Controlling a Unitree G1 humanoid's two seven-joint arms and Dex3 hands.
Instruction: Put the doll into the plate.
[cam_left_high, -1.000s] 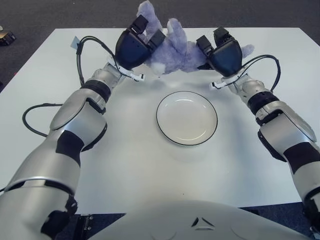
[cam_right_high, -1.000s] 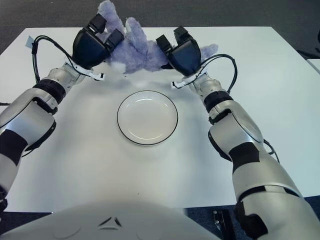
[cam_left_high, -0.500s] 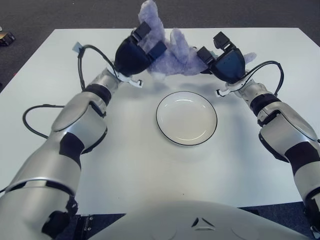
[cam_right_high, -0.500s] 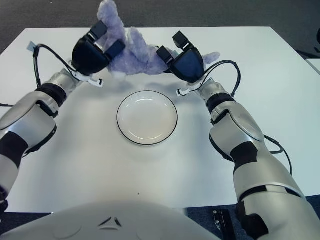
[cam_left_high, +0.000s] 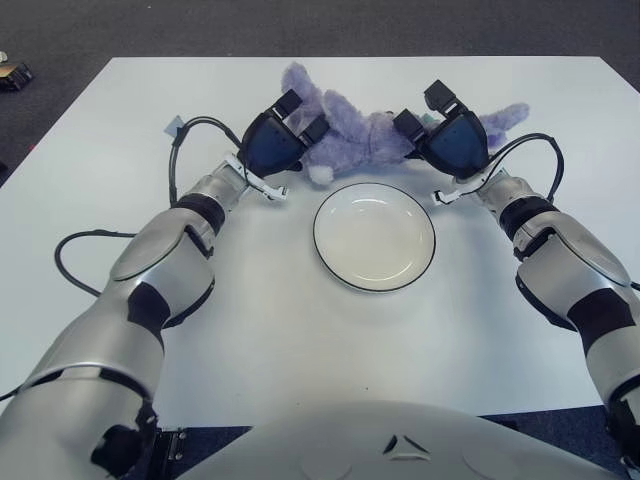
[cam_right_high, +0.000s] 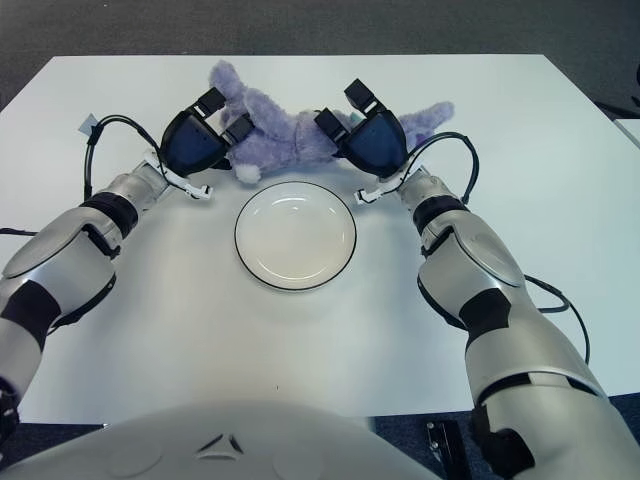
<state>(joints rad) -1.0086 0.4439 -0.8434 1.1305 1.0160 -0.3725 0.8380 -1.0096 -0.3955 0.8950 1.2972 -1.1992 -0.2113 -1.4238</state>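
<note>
Doll (cam_left_high: 365, 135), a purple plush animal, now stretches sideways across the upper middle of the frame, lower than half a second ago, when it was lifted with one limb poking up past the far edge of the white table (cam_left_high: 90, 130). It appears to lie on or just above the tabletop, beyond the far rim of the plate (cam_left_high: 374, 236), and no part of it is over the dish. The left hand (cam_left_high: 283, 130) is letting go of the doll's left end, its dark fingers (cam_left_high: 315, 129) opening. The right hand (cam_left_high: 440, 127) clasps the right part of the body, with the doll's pale-tipped limb sticking out past it toward the upper right. Both hands have dropped and sit closer to the table than in the earlier frame, still flanking the toy. The white, dark-rimmed plate holds nothing and lies at the centre of the frame, unchanged, just below the doll.
</note>
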